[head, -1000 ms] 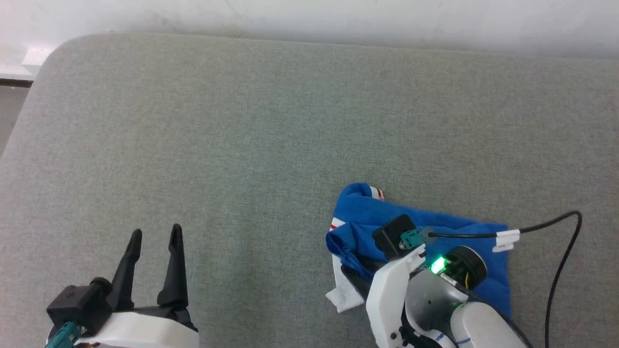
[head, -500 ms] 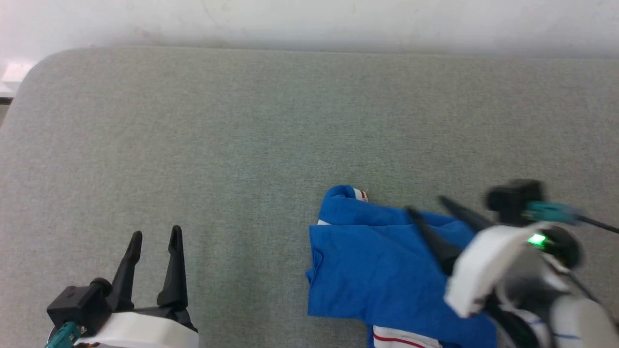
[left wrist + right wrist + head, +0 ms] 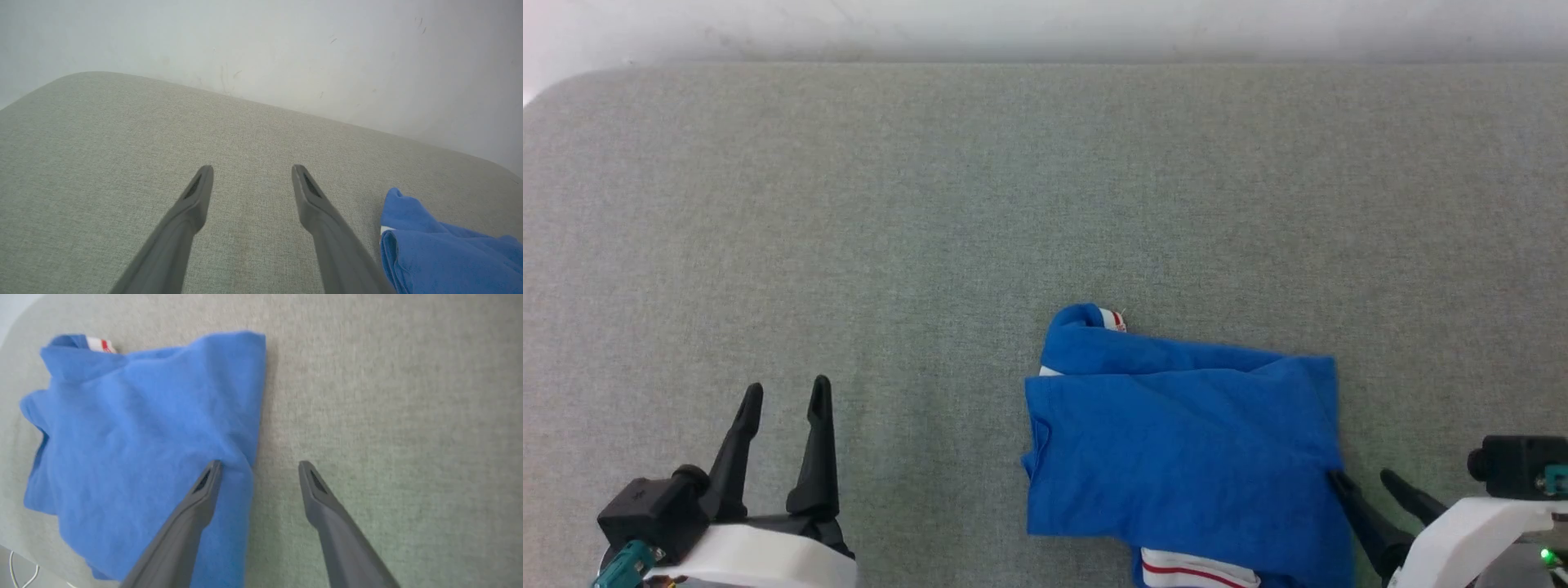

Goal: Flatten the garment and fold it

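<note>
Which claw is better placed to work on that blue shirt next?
Probably the right. The right gripper is open at the edge of the garment, one finger over the cloth. The left gripper, also open, sits apart from it over the bare grey surface.

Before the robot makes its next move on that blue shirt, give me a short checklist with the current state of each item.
1. The right gripper is open and empty: ok.
2. The left gripper is open and apart from the garment: ok.
3. The garment lies on the grey mat, in neither gripper: ok.
4. The right gripper is clear of the cloth: cannot tell; one fingertip overlaps the garment's edge in the right wrist view.
5. The fold is tidy: not ok; the striped trim bunches at the far corner, and a white sleeve end pokes out at the near edge.
</note>
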Robot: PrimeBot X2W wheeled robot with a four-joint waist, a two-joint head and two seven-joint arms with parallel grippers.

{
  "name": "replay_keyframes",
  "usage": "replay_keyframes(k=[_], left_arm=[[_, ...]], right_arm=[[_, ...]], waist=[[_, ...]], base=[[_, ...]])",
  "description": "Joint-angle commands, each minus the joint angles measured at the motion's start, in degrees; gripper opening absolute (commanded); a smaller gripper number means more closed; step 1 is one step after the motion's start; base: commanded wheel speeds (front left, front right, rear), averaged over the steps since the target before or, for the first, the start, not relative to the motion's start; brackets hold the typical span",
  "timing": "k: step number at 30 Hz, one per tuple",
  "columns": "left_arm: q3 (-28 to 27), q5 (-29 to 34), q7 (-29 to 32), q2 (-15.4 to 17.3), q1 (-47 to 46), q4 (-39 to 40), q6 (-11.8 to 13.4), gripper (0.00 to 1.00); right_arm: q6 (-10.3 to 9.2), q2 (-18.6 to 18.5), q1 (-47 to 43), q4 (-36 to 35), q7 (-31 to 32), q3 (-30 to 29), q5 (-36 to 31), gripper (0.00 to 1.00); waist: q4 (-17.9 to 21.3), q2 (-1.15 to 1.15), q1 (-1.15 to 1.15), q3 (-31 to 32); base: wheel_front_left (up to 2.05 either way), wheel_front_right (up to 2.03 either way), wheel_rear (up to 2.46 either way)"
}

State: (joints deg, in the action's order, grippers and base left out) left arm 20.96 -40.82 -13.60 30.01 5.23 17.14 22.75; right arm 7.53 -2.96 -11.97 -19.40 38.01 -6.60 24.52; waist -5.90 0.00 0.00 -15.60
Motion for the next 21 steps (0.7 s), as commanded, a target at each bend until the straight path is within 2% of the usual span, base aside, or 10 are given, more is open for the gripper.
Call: replay_keyframes(k=[1, 6, 10, 11, 12, 13, 21], left_arm=[[0.0, 0.5, 0.2, 0.4, -1.3, 0.2, 0.2, 1.0], [-0.2, 0.5, 0.8, 1.1, -1.5, 0.3, 0.2, 1.0], [0.2, 0.6, 1.3, 1.2, -1.6, 0.3, 0.3, 1.0], [0.3, 0.7, 1.3, 1.2, -1.6, 0.3, 0.3, 1.0], [0.4, 0.7, 1.4, 1.1, -1.6, 0.3, 0.4, 1.0], [0.4, 0.6, 1.4, 1.1, -1.4, 0.3, 0.5, 1.0], [-0.1, 0.5, 0.9, 1.0, -0.6, 0.8, 0.8, 1.0]], right_arm=[[-0.04, 0.1, 0.5, 2.4, -0.6, 0.0, 0.1, 1.0], [-0.04, 0.1, 3.0, 10.3, -0.6, 2.8, 2.1, 1.0], [-0.04, 0.1, 4.9, 14.5, -1.2, 5.5, 1.1, 1.0], [-0.04, 0.1, 5.2, 15.1, -1.3, 5.8, 0.9, 0.49], [-0.04, 0.1, 5.5, 15.4, -1.5, 5.9, 1.0, 0.3], [-0.04, 0.1, 5.8, 15.3, -1.6, 6.1, 0.5, 0.0], [-0.04, 0.1, 7.4, 7.7, -0.6, 4.8, -4.5, 0.0]], waist=[[-0.4, 0.0, 0.0, -0.2], [-1.0, 0.0, 0.0, 0.2], [-1.5, 0.0, 0.0, 0.8], [-1.5, 0.0, 0.0, 1.0], [-1.5, 0.0, 0.0, 1.2], [-1.5, 0.0, 0.0, 1.3], [1.2, 0.0, 0.0, 1.6]], base=[[0.0, 0.0, 0.0], [0.0, 0.0, 0.0], [0.0, 0.0, 0.0], [0.0, 0.0, 0.0], [0.0, 0.0, 0.0], [0.0, 0.0, 0.0], [0.0, 0.0, 0.0]])
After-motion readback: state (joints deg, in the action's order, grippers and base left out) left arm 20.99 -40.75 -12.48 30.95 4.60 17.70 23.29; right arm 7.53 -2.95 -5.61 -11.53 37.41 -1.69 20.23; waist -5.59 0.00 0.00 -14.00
